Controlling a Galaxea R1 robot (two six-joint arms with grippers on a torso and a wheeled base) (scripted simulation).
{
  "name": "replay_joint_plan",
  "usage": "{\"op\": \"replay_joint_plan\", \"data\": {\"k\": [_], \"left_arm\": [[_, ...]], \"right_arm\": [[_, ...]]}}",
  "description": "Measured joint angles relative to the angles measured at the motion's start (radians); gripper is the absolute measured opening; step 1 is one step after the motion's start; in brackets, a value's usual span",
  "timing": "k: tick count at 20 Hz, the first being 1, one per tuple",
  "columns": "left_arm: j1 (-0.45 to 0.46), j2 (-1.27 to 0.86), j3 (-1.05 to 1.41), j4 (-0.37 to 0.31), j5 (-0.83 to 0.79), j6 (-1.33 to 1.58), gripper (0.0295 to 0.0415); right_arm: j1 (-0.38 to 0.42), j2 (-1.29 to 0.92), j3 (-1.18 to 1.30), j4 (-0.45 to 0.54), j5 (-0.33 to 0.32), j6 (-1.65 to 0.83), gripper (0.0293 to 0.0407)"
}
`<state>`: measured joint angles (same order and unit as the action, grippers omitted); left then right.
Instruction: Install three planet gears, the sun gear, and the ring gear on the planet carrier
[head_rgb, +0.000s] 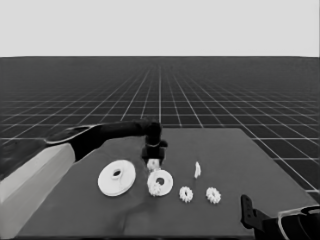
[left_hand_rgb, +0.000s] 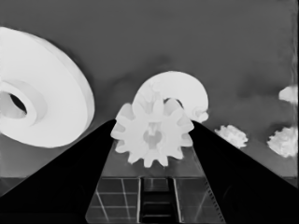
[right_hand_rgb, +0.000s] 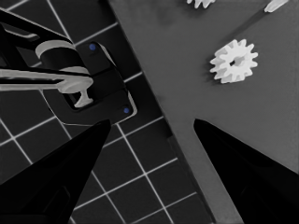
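White gears are lying on the dark table (head_rgb: 235, 150). Reaching in from the left, the left gripper (head_rgb: 154, 161) is pointing down, clenching one planet gear (left_hand_rgb: 152, 135) just beyond the smaller round part (head_rgb: 160, 182), which is carrying another gear (head_rgb: 156, 189) on its near edge. Two more gears (head_rgb: 186, 194) are lying right of it. One larger round part (head_rgb: 116, 177) is lying left. The right gripper (right_hand_rgb: 149, 140) is waiting near right, fingers spread, holding nothing.

No text, label, brand, number or sign can be read anywhere.

Thin white piece (head_rgb: 197, 170) (table (head_rgb: 260, 165)).
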<state>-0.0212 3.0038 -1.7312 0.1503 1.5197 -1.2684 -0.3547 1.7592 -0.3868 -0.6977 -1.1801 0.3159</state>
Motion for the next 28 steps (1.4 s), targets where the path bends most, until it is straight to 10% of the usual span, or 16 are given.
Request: {"op": "replay_joint_plan", "data": {"k": [16, 18, 19, 28], "left_arm": [[0.142, 0.104, -0.267, 0.116, -0.082, 0.145, 0.0312], [0.142, 0.104, -0.267, 0.117, -0.082, 0.145, 0.0372], [0.142, 0.104, -0.267, 0.117, -0.082, 0.145, 0.0381], [0.053, 0.071, -0.167, 0.041, -0.029, 0.09, 0.0385]], "right_arm": [[0.0, 0.0, 0.0, 0.0, 0.0, 0.0, 0.0385], [0.0, 0.0, 0.0, 0.0, 0.0, 0.0, 0.0385], [0.0, 0.0, 0.0, 0.0, 0.0, 0.0, 0.0385], [0.0, 0.0, 0.0, 0.0, 0.0, 0.0, 0.0385]]}}
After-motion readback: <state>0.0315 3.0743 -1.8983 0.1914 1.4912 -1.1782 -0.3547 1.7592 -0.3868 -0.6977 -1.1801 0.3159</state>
